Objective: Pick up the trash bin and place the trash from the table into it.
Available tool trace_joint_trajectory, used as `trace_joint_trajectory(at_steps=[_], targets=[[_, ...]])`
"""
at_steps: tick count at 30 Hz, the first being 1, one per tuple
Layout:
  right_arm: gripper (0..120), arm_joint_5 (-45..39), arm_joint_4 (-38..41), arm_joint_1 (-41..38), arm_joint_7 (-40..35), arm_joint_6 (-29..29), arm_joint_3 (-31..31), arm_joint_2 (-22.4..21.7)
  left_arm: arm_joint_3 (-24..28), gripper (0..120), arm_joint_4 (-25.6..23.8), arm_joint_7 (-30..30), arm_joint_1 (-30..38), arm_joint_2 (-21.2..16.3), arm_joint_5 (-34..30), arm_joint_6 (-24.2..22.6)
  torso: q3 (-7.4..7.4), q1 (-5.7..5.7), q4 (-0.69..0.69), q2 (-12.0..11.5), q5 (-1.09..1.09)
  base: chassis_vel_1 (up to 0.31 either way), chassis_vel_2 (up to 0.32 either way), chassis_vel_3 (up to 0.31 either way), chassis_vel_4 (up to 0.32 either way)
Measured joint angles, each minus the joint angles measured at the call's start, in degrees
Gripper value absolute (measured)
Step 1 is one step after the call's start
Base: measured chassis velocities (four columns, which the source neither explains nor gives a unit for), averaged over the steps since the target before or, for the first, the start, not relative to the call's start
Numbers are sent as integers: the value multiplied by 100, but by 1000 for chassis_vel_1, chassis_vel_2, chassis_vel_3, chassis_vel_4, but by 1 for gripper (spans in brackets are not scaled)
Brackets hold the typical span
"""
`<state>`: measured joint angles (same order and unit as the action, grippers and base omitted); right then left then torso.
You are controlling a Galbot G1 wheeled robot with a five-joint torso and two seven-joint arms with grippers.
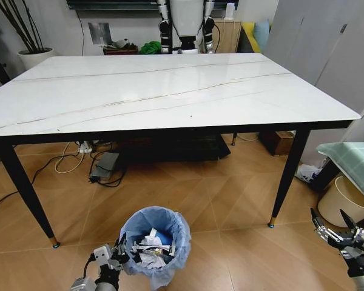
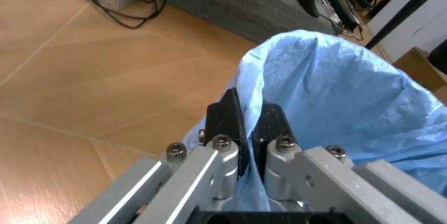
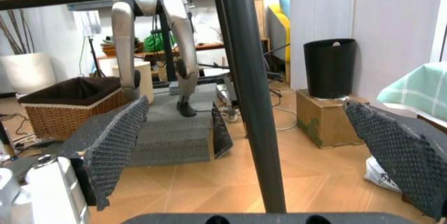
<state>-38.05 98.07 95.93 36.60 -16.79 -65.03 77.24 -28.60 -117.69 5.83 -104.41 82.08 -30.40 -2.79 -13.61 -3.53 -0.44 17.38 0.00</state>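
Low at the near edge of the head view, the left tool (image 1: 122,250) sits at the rim of the trash bin (image 1: 170,227), which stands on the wooden floor in front of the surface (image 1: 170,91). From the left wrist camera, that left tool (image 2: 247,122) has its two black fingers (image 2: 227,119) pressed nearly together, pinching the crinkly light-blue bag liner (image 2: 335,98) at the bin's edge. Inside the bin lies the trash (image 1: 150,248): crumpled white paper with other scraps, too tangled to tell apart.

Beyond the bin, the white marble-look top carries thin grey veins and rests on slim black legs (image 1: 289,176). Under it, on the floor, lie a grey box (image 1: 104,167) and loose cables (image 1: 70,159).

Farther right, the right tool (image 1: 335,229) hangs low beside the surface's near right leg, well apart from the bin. Its fingers are spread wide; the right wrist view shows the two textured dark pads (image 3: 115,143) far apart with nothing between them, the black leg (image 3: 252,103) rising in front.
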Motion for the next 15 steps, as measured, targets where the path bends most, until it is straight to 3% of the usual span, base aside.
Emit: trace_joint_trajectory(at_steps=[15], targets=[[100,0,0,0,0,0,0,0,16,0,163,-6,139,20,-48,-5,208,91,0,-299,0,0,0,0,0]])
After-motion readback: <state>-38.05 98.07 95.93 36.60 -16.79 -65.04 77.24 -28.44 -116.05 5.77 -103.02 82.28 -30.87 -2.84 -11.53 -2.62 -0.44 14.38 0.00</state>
